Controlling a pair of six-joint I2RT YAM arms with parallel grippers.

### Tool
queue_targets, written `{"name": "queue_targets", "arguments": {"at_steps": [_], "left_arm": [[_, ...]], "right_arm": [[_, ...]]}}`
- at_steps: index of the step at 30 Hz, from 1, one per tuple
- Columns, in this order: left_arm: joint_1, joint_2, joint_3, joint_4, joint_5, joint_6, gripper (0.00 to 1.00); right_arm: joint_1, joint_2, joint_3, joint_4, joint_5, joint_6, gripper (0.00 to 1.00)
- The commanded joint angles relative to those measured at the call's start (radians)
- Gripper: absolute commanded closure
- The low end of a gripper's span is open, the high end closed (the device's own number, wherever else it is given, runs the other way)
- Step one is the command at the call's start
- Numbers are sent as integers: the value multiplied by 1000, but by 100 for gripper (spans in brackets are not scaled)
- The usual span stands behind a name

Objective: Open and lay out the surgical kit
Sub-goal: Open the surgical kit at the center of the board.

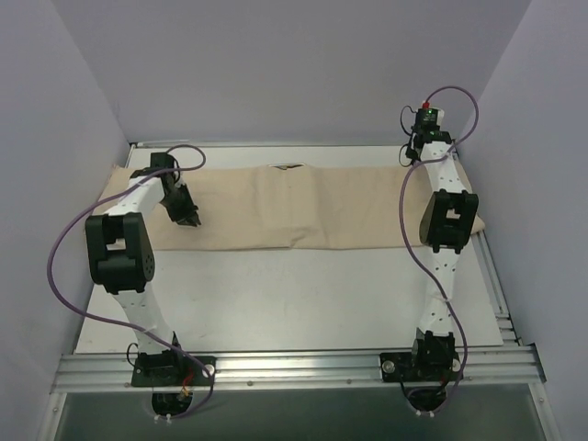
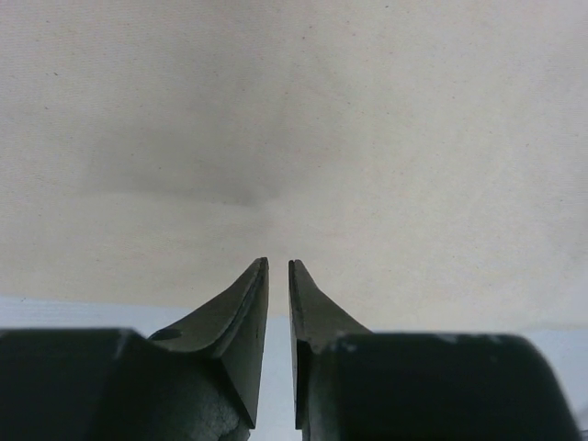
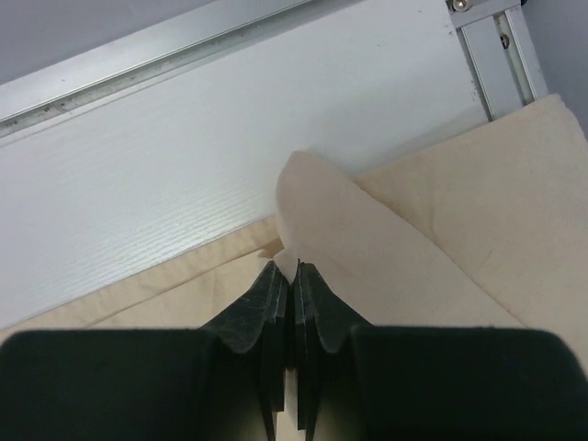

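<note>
The top camera, high behind the near edge, looks down over the whole table [image 1: 276,303] and beige cloth wrap [image 1: 303,216]; wrist cameras look forward past the left gripper [image 2: 278,268] and right gripper [image 3: 292,271], both close upon that same cloth

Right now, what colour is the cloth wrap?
Plain beige cloth wrap, clearest in the top external view.

No legible text, number, brand or sign appears in any view. A small dark patch [image 1: 287,166] on the far edge of the large beige cloth wrap [image 1: 349,207] is too small to read. Fine marks along the silver aluminium rail [image 3: 138,64] cannot be resolved.
</note>
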Motion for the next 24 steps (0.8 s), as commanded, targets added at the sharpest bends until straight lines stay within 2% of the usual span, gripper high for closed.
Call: {"name": "queue_targets", "arguments": {"at_steps": [1, 4, 11, 15, 17, 20, 22, 24], "left_arm": [[-2, -77, 73, -15, 39, -10, 75], [-2, -92, 85, -14, 63, -20, 74], [-11, -132, 96, 9, 143, -60, 68], [-19, -159, 90, 12, 169, -75, 65], [-20, -172, 85, 12, 174, -79, 65], [-20, -190, 74, 11, 168, -82, 65], [-20, -199, 59, 11, 159, -83, 65], [-19, -202, 45, 17, 143, -95, 65]], "right_arm": [[-6, -86, 51, -54, -48, 60, 100], [-13, -182, 4, -89, -100, 110, 100], [-24, -446, -284, -212, -195, 264, 100], [-44, -723, -624, -258, -226, 305, 100], [-65, -819, -738, -284, -229, 309, 100], [-140, -1001, -933, -364, -197, 299, 100], [-150, -1124, -1069, -431, -102, 316, 100], [-159, -1226, -1177, -437, -82, 324, 100]]}}
